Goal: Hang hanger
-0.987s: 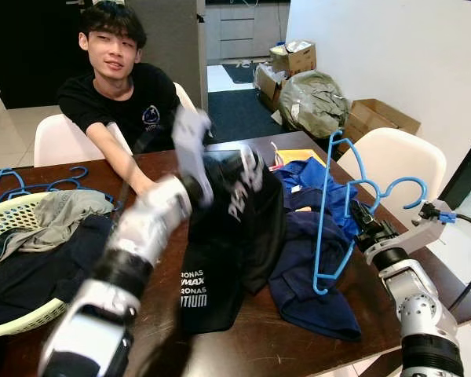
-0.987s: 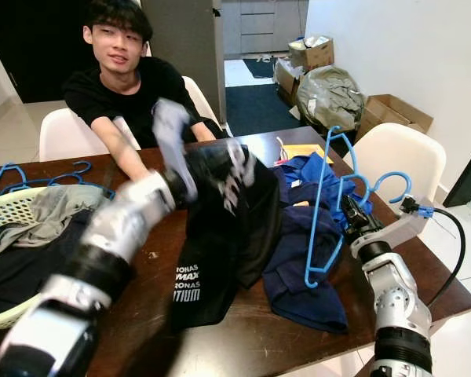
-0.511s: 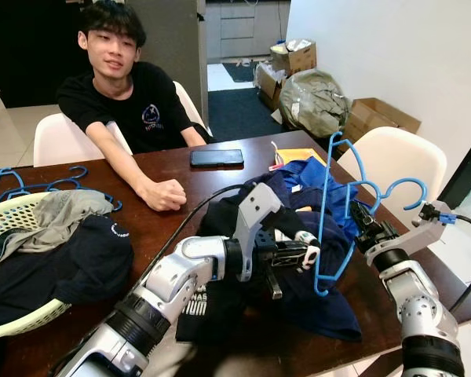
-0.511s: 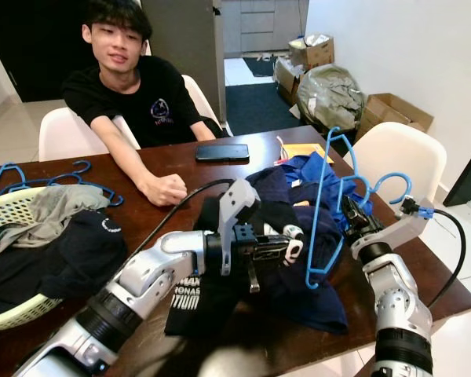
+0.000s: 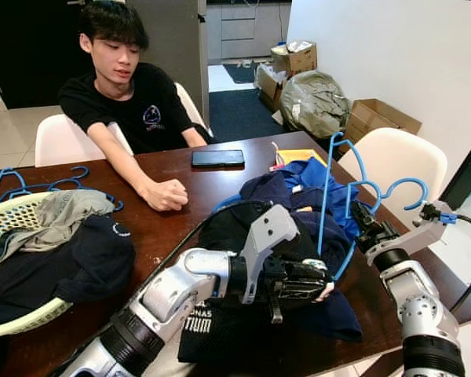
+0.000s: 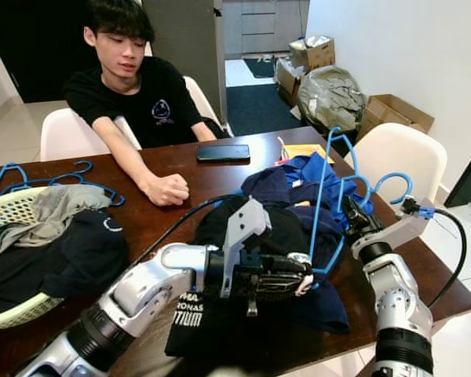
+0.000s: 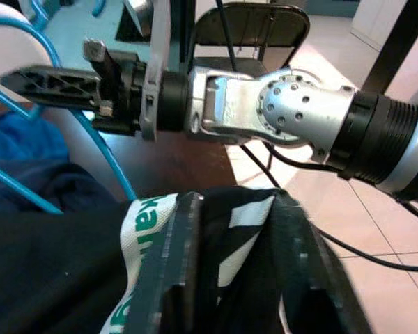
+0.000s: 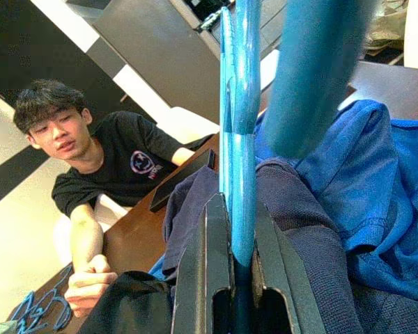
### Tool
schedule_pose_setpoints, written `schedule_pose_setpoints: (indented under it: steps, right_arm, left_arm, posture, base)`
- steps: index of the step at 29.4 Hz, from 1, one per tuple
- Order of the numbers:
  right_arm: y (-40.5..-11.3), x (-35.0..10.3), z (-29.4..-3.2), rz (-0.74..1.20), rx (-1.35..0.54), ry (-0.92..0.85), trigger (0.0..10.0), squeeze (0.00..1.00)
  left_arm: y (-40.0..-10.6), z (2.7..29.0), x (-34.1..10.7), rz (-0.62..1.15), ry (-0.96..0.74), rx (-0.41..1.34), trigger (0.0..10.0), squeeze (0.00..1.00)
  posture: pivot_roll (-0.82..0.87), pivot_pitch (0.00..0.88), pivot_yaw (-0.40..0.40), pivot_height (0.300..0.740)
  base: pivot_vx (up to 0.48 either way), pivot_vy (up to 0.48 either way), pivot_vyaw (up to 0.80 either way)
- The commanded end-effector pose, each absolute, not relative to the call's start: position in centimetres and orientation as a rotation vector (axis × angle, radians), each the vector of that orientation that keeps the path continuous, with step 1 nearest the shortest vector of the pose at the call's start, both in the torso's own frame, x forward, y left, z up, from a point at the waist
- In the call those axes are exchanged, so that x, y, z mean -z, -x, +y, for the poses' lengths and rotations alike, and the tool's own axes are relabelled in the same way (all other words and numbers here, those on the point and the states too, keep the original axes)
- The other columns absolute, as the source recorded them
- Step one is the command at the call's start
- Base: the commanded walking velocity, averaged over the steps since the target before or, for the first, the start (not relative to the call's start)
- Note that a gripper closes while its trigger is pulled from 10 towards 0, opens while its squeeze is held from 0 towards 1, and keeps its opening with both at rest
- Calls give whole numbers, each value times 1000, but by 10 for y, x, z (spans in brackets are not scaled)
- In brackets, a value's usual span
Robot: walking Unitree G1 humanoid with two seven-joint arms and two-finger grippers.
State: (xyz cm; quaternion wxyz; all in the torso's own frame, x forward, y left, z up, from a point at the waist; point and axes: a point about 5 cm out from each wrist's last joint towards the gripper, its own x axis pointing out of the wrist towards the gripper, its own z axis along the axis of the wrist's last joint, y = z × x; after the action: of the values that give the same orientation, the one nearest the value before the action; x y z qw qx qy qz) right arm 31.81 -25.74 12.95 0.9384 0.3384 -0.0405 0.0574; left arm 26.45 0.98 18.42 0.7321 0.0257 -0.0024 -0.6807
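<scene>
A: Blue hanger (image 5: 335,206) stands upright over the surface (image 5: 204,181), pinched in the right hand (image 5: 364,224), probably so a garment can slide on.
B: And the left hand (image 5: 314,281)?
A: Closed on the black shirt (image 5: 235,228), just beside the hanger.

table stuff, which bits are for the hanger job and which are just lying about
In the job:
blue hanger, clamped upright in the right gripper
black shirt, pinched by the left gripper

Lying about:
phone
laundry basket of clothes
spare blue hangers
blue garments
person's fist
</scene>
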Motion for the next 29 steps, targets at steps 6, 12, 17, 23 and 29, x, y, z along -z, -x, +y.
schedule_pose_setpoints:
  steps: [6, 12, 17, 23, 29]
  right_arm:
    - [-318, -129, -260, -80, -113, -684, 10000, 0]
    - [-318, -129, -261, -74, -113, -680, 10000, 0]
    - [-318, -129, -264, -69, -113, -676, 10000, 0]
    - [-318, -129, -265, -62, -113, -669, 10000, 0]
    - [-318, -129, -268, -56, -111, -657, 10000, 0]
  left_arm:
    - [-271, 51, -211, -59, -240, 1408, 10000, 1000]
    - [-290, 105, -220, -23, -446, 1118, 10000, 1000]
    - [-302, 146, -213, -39, -371, 840, 10000, 1000]
    - [-297, 150, -189, -109, -223, 777, 10000, 55]
    - [-290, 157, -130, -3, -217, 740, 10000, 0]
  posture:
    - [-37, 0, -31, 740]
    - [-30, 0, -37, 740]
    - [-30, 0, -43, 740]
    - [-34, 0, -51, 740]
    - [-46, 0, -56, 740]
  base:
    - [0, 0, 0]
    - [0, 0, 0]
    - [0, 0, 0]
    - [0, 0, 0]
    - [0, 0, 0]
